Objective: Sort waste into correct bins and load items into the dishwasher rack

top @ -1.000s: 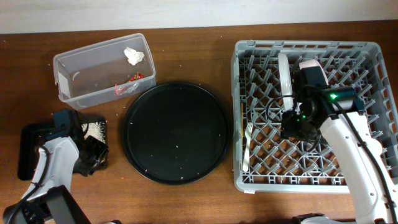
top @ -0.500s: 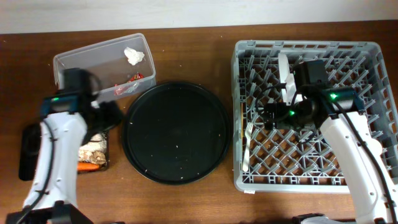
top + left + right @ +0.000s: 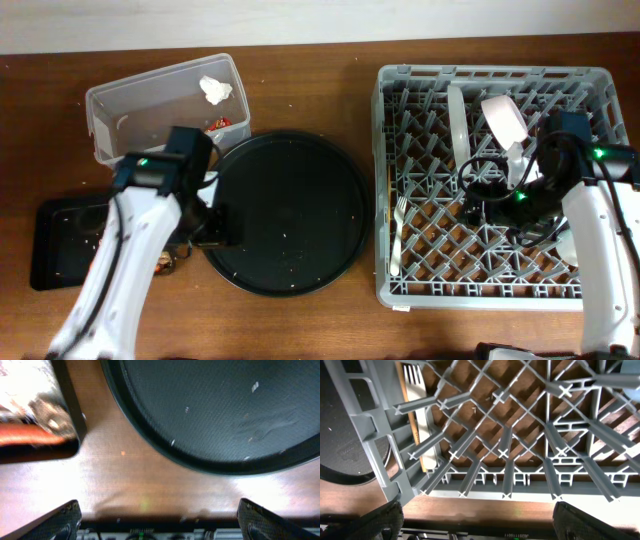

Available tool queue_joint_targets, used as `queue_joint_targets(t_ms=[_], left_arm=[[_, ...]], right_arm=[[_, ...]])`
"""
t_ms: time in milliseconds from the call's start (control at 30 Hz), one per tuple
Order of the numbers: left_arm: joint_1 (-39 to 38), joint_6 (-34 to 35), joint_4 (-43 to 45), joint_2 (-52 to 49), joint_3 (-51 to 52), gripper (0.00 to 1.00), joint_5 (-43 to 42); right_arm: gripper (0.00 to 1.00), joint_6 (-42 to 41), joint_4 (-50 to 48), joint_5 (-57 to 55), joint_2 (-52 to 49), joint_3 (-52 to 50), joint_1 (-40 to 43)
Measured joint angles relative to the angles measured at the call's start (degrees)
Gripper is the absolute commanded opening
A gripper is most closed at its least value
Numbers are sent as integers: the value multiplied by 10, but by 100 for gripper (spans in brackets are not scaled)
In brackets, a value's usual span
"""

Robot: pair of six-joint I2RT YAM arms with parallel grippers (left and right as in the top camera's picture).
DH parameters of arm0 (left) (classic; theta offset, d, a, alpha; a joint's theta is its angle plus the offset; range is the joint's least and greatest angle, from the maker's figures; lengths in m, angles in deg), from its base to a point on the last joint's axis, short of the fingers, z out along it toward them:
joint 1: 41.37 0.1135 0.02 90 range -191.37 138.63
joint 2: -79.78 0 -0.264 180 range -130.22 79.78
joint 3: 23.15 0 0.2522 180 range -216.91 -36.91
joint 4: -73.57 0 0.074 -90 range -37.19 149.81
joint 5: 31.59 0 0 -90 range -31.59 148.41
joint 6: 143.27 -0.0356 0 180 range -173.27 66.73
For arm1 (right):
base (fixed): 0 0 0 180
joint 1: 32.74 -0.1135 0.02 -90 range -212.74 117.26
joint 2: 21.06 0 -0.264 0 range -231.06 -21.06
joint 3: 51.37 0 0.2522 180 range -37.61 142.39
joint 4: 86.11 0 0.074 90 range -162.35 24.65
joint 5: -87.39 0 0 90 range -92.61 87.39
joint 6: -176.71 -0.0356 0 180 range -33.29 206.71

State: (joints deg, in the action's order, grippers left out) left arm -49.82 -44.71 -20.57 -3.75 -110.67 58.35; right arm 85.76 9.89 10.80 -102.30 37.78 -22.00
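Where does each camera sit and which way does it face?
Overhead: above, looking straight down at the table; both arms show.
Left wrist: on left arm, looking down at round black tray and carrot; jaws at bottom corners.
Right wrist: on right arm, looking down through rack at fork; jaws at bottom corners.
Shared: overhead also shows that tray and fork.

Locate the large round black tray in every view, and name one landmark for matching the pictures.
Overhead: the round black tray sits left of centre, between the clear tub and the dishwasher rack.
Left wrist: it fills the upper right, its rim curving over the wood.
Right wrist: it is a dark patch at the left edge, beyond the rack's wall.
Shared landmark: the brown wooden table just past the tray's rim.
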Motion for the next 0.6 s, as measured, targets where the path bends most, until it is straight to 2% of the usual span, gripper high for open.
queue_joint_targets(t_ms=[67, 167, 300, 433, 500, 600], left_arm=[[2, 0, 33, 62, 3, 99, 0], [2, 0, 99, 177, 25, 99, -1], [2, 0, 217, 352, 117, 99, 9], [2, 8, 329, 492, 224, 99, 60], [2, 24, 342, 525, 268, 99, 89], [2, 41, 341, 521, 292, 99, 117]], right_arm=[[98, 2, -25, -1, 26, -13, 0], [98, 4, -90, -2, 138, -70, 0], [99, 6, -165, -2, 299, -142, 0], [98, 8, -215, -18, 416, -175, 0], [98, 8, -216, -30, 448, -176, 0], [98, 9, -216, -39, 461, -177, 0]])
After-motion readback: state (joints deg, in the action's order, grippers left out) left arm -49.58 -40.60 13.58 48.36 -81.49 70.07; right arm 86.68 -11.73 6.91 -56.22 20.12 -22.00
